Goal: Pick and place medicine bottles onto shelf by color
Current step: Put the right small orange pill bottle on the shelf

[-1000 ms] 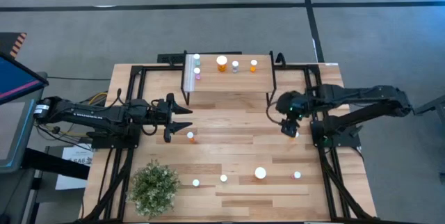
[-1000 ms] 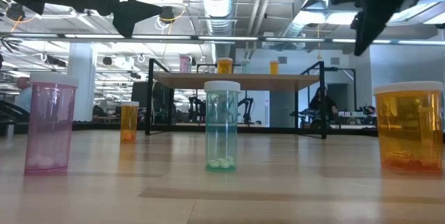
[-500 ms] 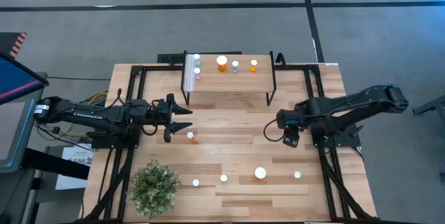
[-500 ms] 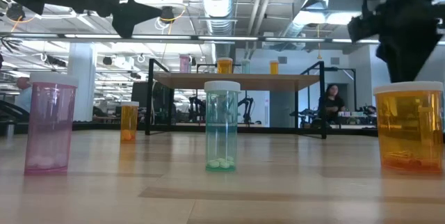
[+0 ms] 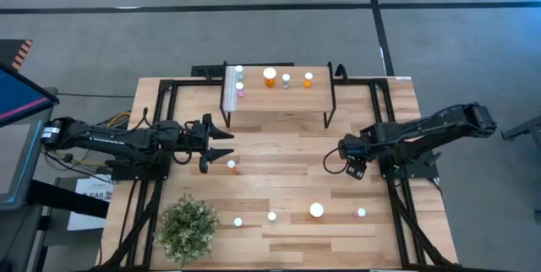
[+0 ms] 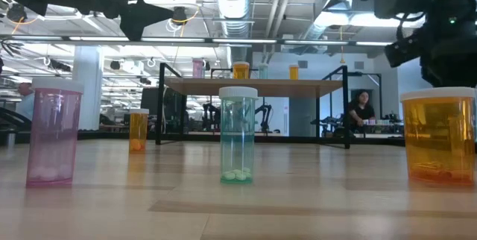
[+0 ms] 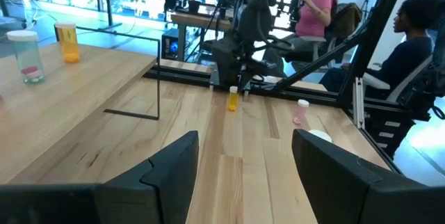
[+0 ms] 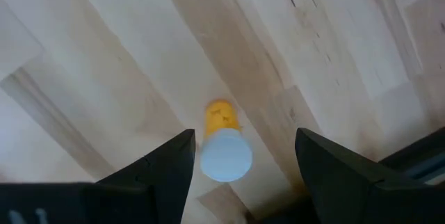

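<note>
Medicine bottles partly sorted: some on the shelf, others loose on the table.

Table (image 5: 279, 149) carries the shelf (image 5: 279, 99) at its far edge, holding five bottles; the plant (image 5: 188, 228) sits at the near left corner. Right end effector (image 8: 240, 151) hangs wide open directly above an upright orange bottle (image 8: 224, 144). Left end effector (image 5: 221, 144) waits, fingers spread, just beside another small orange bottle (image 5: 232, 165).

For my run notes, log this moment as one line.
right gripper: open, above small orange bottle | left gripper: open, waiting beside another orange bottle | shelf: five bottles
</note>
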Robot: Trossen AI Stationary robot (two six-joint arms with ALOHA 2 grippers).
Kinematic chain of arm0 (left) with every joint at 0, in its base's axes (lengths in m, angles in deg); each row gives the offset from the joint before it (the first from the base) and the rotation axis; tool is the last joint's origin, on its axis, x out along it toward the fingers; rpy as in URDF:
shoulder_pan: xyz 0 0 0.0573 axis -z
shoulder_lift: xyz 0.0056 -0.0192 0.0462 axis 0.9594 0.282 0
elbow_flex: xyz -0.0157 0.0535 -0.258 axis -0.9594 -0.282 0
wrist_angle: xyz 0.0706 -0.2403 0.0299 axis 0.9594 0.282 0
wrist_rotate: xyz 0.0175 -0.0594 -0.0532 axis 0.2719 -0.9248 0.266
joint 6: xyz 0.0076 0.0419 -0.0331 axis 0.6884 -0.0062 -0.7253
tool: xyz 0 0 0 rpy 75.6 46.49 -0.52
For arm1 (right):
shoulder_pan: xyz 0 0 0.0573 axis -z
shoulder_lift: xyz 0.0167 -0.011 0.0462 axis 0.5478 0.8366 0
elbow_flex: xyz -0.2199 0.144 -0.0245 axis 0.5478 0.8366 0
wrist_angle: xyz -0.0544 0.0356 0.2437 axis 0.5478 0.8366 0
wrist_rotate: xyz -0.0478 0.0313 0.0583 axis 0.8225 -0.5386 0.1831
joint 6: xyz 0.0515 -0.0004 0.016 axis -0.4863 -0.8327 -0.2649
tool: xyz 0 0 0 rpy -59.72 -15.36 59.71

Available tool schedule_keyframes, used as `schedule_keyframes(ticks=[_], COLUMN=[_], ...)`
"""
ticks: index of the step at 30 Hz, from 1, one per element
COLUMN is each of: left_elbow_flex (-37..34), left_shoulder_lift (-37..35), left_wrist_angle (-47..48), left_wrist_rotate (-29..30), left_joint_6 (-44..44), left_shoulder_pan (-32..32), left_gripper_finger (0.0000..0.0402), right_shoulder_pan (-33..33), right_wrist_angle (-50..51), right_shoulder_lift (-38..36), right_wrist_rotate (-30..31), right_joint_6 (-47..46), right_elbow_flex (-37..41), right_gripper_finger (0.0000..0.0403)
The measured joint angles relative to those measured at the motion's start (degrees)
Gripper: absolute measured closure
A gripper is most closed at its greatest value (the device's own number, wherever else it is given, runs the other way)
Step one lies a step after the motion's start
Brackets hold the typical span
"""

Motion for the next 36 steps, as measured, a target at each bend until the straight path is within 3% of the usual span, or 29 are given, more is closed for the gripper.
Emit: schedule_keyframes(ticks=[24, 36], left_elbow_flex=[0.00, 0.02], left_shoulder_lift=[0.00, -0.02], left_wrist_angle=[0.07, -0.04], left_wrist_rotate=[0.00, 0.01], left_joint_6=[-0.20, -0.34], left_shoulder_pan=[0.00, 0.00], left_gripper_finger=[0.0181, 0.0181], right_shoulder_pan=[-6.96, -7.71], right_wrist_angle=[-2.26, -7.55], right_shoulder_lift=[-5.92, -5.99], right_wrist_rotate=[2.50, 1.95], right_joint_6=[-8.31, -11.88], right_elbow_flex=[0.91, 9.08], right_gripper_finger=[0.0133, 0.0133])
